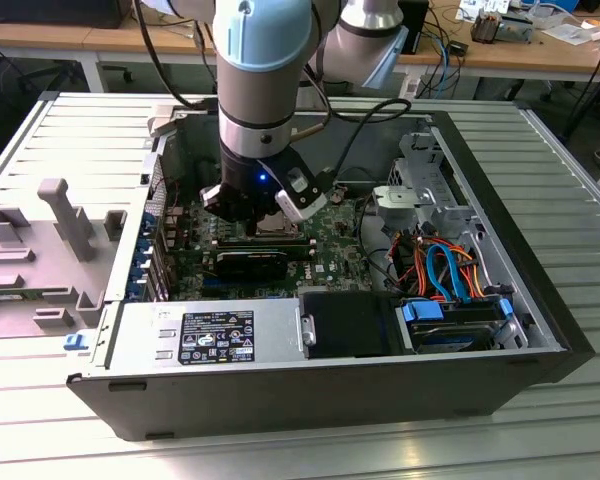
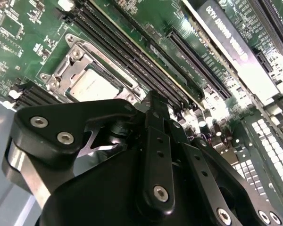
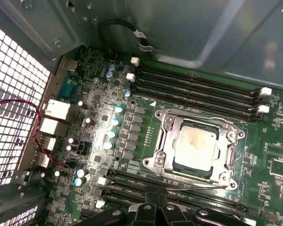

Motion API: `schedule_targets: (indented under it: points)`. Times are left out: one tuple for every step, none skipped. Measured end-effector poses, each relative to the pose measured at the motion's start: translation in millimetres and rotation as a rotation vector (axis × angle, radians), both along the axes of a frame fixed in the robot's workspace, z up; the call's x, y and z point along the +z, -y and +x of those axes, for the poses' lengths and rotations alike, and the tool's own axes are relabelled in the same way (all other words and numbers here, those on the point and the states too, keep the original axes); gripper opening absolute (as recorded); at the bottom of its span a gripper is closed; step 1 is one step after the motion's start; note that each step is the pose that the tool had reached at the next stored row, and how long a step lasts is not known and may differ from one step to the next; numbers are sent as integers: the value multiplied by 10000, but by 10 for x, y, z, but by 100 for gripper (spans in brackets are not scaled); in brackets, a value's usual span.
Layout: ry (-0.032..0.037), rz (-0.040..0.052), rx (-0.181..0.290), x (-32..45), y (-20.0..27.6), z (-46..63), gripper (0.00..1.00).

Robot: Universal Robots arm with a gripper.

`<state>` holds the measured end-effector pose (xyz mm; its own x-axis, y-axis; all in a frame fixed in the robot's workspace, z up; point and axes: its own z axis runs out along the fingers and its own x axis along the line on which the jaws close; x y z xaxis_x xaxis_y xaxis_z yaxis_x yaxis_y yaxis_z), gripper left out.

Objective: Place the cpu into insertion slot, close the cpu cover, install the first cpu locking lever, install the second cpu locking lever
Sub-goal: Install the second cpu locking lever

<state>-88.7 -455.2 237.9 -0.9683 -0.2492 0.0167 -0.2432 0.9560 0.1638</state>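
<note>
**CPU seated, cover down, gripper hovering over socket**

In the first wrist view I see the cpu point(image 3: 194, 145), a small flat square chip w/ silver-grey metal top, lying inside the insertion slot point(image 3: 166, 151), the square socket w/ silver metal rim on the green motherboard point(image 3: 273, 165). The cpu cover point(image 3: 225, 153), a thin silver metal frame w/ central window, lies flat around the chip, so the chip top shows through the window. A thin silver wire lever point(image 3: 198, 185) runs along the socket edge nearest the gripper; can't tell if it's latched. Long narrow black memory slots point(image 3: 198, 89) run along both sides of the socket.

Second wrist view: same cpu point(image 2: 92, 87) in its socket, cover frame point(image 2: 75, 56) around it, just past the black gripper point(image 2: 153, 101) linkage. The black fingers point(image 2: 155, 155) look drawn together at the tip, nothing between them, and though the tip itself is partly hidden, the claw is together. It's not touching the chip as far as I see.

Exterior view: grey-and-silver arm point(image 1: 263, 70) reaches down into the open black PC case point(image 1: 310, 400), gripper point(image 1: 270, 215) right above the board's socket area. Silver power supply box point(image 1: 205, 335) sits at the near edge of the case, orange and blue cables point(image 1: 445, 265) toward the exterior view's right. The case lies on a ribbed metal table point(image 1: 70, 140).
</note>
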Motion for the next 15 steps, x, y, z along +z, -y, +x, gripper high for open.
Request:
schedule_targets:
  points:
    - [-1, 1, -1, -10, 0, -12, 11]
    - [-2, -1, 0, -22, 0, -27, 11]
    - [-2, -2, 0, -32, 0, -37, 11]
    - [-2, -1, -1, -44, 0, -50, 11]
    - [-2, 1, -2, -66, 0, -63, 11]
    - [-2, 0, 0, -88, 0, -67, 11]
    - [-2, 0, 0, -100, 0, -69, 11]
    - [7, -8, -3, -95, 0, -75, 11]
    - [42, -7, -1, -47, 0, -76, 11]
    - [68, -7, -1, 7, 0, -79, 11]
    - [83, -8, 0, 56, 0, -79, 11]
    - [99, -6, -1, 100, 0, -82, 11]
    - [114, -6, -2, 132, 0, -85, 11]
    - [134, -7, -1, 188, 0, -88, 11]
    - [139, -7, 0, 217, 0, -88, 11]
